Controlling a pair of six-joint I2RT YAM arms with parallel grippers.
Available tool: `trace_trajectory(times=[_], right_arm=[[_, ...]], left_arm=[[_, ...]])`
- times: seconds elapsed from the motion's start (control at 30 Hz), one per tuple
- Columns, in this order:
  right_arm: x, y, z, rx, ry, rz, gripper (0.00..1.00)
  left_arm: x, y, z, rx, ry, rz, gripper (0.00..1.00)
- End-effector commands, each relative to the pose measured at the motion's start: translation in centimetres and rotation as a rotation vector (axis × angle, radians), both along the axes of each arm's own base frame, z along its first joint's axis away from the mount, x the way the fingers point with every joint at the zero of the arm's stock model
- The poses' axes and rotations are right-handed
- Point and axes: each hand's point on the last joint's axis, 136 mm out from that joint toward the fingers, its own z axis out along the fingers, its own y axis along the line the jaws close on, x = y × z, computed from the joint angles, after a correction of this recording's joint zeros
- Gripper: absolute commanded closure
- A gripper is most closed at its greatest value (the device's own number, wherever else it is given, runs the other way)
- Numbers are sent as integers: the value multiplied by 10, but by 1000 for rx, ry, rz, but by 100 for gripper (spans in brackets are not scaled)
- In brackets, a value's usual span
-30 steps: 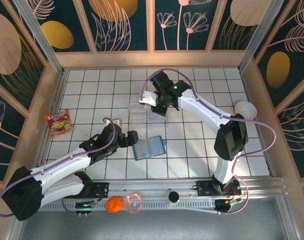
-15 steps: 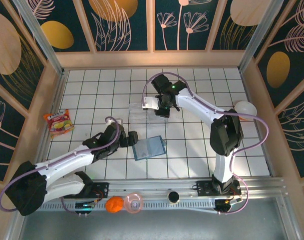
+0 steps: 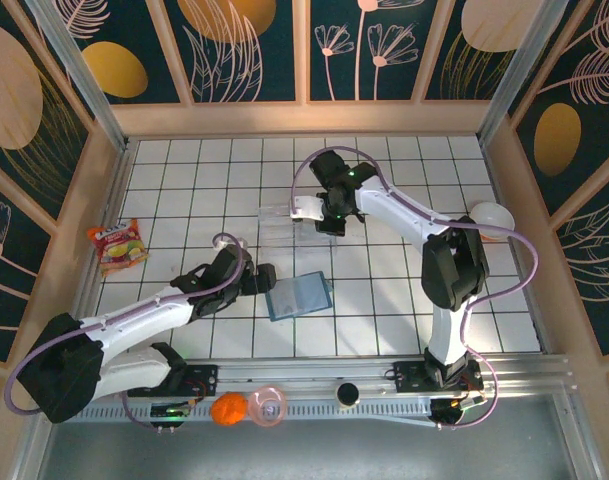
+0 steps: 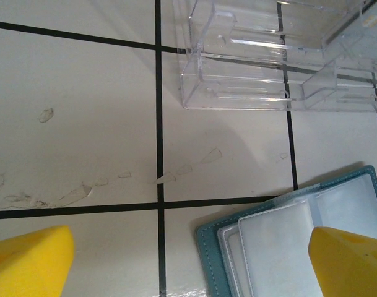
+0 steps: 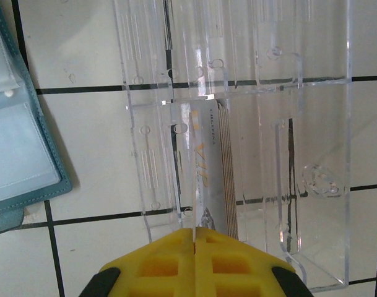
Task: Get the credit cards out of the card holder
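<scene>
Table (image 3: 384,300): white tiles, black grid lines. Card holder (image 3: 298,296): teal-blue cover, and I read paler slate-blue sleeves inside. Tray (image 5: 312,124): clear. Credit cards (image 5: 222,167): pale grey, gold lettering. Right gripper (image 5: 194,234): yellow tips. Far walls: dark teal, gold ovals, pink leaf outlines. Snack packet (image 3: 117,246), left: red-orange.

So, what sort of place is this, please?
Probably a robot test booth, not a home: a white gridded table, leaf-patterned wall panels closing it in, and the left arm and right arm bolted to a metal rail at its near edge.
</scene>
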Motion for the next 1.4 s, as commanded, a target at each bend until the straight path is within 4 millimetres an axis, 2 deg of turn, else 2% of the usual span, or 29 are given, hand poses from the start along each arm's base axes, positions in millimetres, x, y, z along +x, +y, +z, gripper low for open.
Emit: trace_trajectory(times=[0.0,0.33,0.6,0.87,0.93,0.97,1.03,1.23,1.37], right_arm=[[1,-2,-13,-18,19,15,100],[11,3,-16,-36,-29,19,100],[10,5,-21,-56,-38,37,100],[0,8,-37,-70,3,60,100],[5,11,-37,-60,-16,38,91],[11,15,-34,-42,-34,20,82],[18,23,-20,7,-53,-3,76],[14,52,42,222,-66,-19,65],[12,68,79,401,-60,-93,63]], left_arm=[[7,-2,8,-5,-20,4,3],[7,-2,4,-6,-8,6,3],[6,-3,-1,-10,6,2,3],[6,-4,-1,-15,6,-1,3],[5,-5,-2,-17,7,-2,3],[5,-4,-2,-18,6,-2,3],[5,-5,-2,-26,4,0,3],[4,-3,1,-38,-13,4,3],[3,-3,2,-70,-27,19,2]])
